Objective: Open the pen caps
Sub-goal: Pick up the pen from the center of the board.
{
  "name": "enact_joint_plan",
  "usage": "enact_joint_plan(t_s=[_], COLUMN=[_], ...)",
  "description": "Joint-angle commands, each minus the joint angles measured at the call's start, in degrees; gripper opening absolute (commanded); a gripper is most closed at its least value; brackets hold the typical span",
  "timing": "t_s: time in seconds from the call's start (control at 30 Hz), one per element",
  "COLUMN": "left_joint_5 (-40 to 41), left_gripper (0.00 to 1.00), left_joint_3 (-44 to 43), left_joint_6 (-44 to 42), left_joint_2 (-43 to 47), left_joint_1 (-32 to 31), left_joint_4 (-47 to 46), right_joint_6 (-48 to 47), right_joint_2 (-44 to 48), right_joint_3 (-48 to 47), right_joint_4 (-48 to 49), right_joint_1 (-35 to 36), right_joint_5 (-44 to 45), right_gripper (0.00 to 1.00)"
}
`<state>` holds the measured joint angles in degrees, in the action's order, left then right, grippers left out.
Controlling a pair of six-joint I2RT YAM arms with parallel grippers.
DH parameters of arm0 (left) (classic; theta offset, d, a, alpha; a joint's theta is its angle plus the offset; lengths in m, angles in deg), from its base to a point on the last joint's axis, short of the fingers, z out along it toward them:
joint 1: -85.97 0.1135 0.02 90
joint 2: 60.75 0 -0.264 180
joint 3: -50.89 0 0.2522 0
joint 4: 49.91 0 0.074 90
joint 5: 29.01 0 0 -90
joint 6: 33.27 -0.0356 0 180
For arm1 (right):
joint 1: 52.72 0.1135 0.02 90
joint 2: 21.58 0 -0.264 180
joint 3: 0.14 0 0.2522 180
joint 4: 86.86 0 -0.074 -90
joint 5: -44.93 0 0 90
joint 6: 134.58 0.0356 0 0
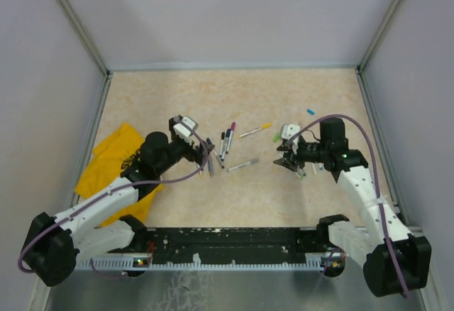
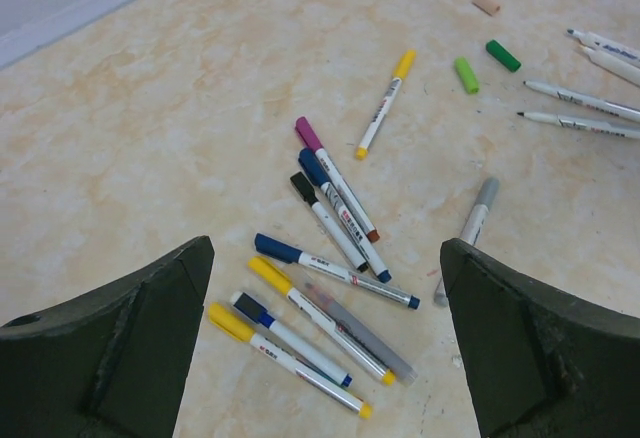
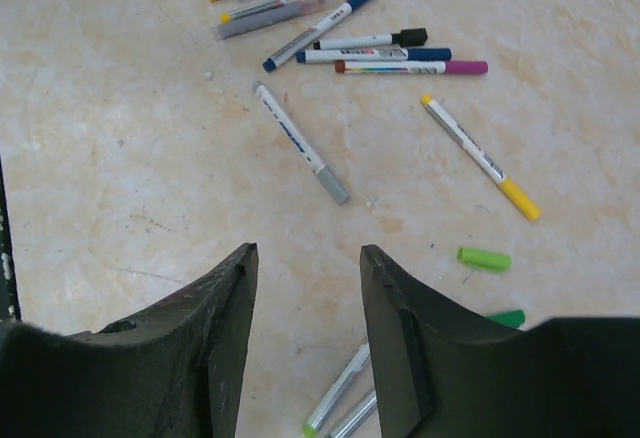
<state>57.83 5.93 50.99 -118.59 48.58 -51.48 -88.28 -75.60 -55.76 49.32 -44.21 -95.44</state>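
Top view: the left end effector (image 1: 206,153) sits at the left edge of a cluster of pens (image 1: 224,144) in mid-frame on the desk (image 1: 234,98). The right end effector (image 1: 289,160) is to their right. A yellow cloth (image 1: 113,162) lies at the left.

Left wrist view: the left end effector's fingers (image 2: 150,338) are spread wide and grip nothing. Capped pens lie fanned on the desk between and beyond them. Loose pen caps (image 2: 466,74), two green, one tan and one blue, lie at upper right, near uncapped barrels (image 2: 585,103).

Right wrist view: the right end effector's fingers (image 3: 225,308) stand partly apart with uncapped barrels on the desk in the gap. Capped pens lie across the top, and a light green cap (image 3: 484,258) lies at lower right.
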Motion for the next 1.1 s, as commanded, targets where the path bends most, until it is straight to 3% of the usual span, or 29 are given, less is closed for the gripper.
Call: enact_joint_plan(t_s=[0.0,0.1,0.43,0.63,1.07], left_joint_5=[1.9,2.5,5.2,5.3,2.5], left_gripper=[1.00,1.00,1.00,1.00,1.00], left_joint_3=[0.4,0.2,2.7,3.1,5.0], left_joint_6=[4.2,4.8,9.1,13.2,19.0], left_joint_2=[0.3,0.1,2.5,2.8,4.1], left_joint_1=[1.4,1.8,4.9,8.7,16.0], left_joint_4=[-5.5,-5.3,-6.8,-6.2,-6.3], right_joint_6=[-13.3,-19.4,-31.4,-30.8,-25.3], right_joint_2=[-2.4,-6.3,-22.2,-31.6,-49.2], right_joint_3=[-0.3,-2.7,-14.1,-20.6,-28.7], right_joint_4=[1.2,-0.9,-8.6,-8.5,-9.6], right_joint_1=[2.7,4.4,15.6,21.8,29.7], right_joint_5=[-3.4,-4.8,5.4,14.1,22.2], right_gripper=[0.47,0.50,0.51,0.50,0.45])
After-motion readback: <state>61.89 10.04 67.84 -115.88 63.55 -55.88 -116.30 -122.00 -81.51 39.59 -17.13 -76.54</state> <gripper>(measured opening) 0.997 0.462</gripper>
